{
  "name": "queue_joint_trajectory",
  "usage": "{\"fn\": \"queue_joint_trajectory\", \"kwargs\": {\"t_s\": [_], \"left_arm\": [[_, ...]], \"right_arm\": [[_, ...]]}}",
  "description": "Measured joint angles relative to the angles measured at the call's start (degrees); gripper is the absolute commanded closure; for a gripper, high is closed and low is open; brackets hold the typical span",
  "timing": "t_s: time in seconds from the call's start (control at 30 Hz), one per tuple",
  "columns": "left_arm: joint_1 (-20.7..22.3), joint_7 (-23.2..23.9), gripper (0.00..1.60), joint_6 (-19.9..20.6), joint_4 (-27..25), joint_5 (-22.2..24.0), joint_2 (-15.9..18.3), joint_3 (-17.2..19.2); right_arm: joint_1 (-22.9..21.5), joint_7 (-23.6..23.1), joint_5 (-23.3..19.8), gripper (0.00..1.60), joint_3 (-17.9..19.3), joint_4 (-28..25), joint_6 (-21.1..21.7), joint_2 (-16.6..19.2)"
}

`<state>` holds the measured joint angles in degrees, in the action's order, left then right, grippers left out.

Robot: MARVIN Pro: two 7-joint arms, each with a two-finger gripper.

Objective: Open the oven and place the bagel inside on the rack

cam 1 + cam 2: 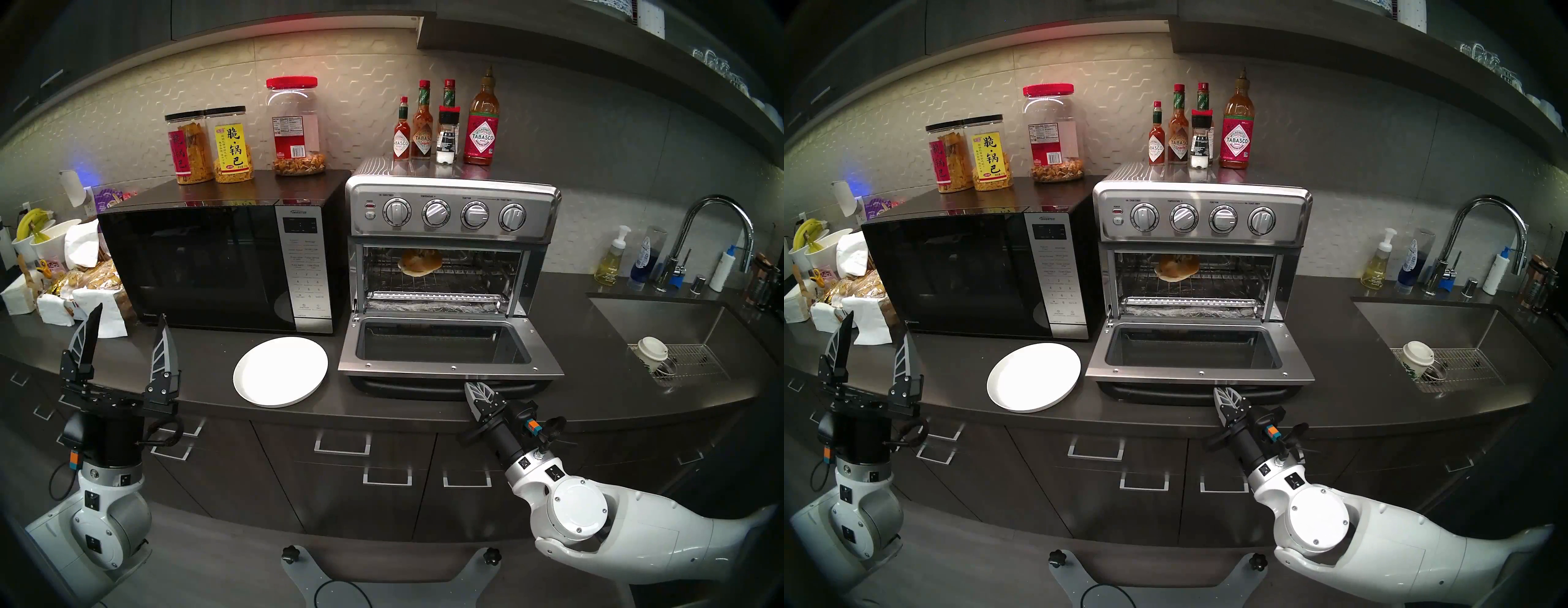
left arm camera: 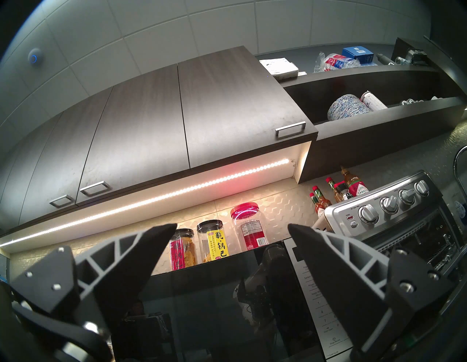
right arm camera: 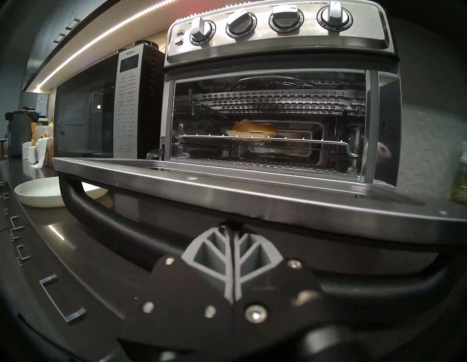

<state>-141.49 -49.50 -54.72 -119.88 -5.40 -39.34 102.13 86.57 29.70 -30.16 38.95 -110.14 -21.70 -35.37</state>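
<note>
Dim kitchen, lit mainly by the LED strip (image 2: pixel 177 192) under the cabinets, pinkish glare mid-strip. Heavy fisheye bending, dark rims everywhere. Right gripper (image 3: pixel 233 228) blurred up close; countertop (image 1: pixel 594 399) shows soft reflections.

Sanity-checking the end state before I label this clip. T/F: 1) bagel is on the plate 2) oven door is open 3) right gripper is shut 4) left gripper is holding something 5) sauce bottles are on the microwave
1) False. The bagel sits on the rack inside the oven; the white plate holds nothing.
2) True. The door is folded down flat.
3) True. The right gripper is shut, empty, just in front of the door's edge.
4) False. The left gripper is open and empty, raised at the counter's front.
5) False. The sauce bottles stand on the oven; snack jars are on the microwave.
</note>
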Motion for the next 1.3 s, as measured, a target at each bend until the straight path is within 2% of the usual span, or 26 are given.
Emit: {"fn": "queue_joint_trajectory", "kwargs": {"t_s": [0.37,0.63,0.93,1.3], "left_arm": [[0.0,0.0,0.0,0.0,0.0,0.0,0.0,0.0],[0.03,0.0,0.0,0.0,0.0,0.0,0.0,0.0],[0.12,0.0,0.0,0.0,0.02,0.0,0.01,-0.02],[0.29,0.0,0.0,0.0,0.03,-0.02,0.0,-0.06]], "right_arm": [[-1.13,-0.68,-1.11,1.6,0.76,0.43,2.28,-0.59],[-2.63,-2.57,-3.82,1.6,1.61,0.02,6.78,-0.56],[-3.05,-3.98,-6.12,1.6,2.07,-1.6,10.58,0.07],[-3.11,-4.47,-8.46,1.6,3.97,-5.05,12.1,2.18]]}}
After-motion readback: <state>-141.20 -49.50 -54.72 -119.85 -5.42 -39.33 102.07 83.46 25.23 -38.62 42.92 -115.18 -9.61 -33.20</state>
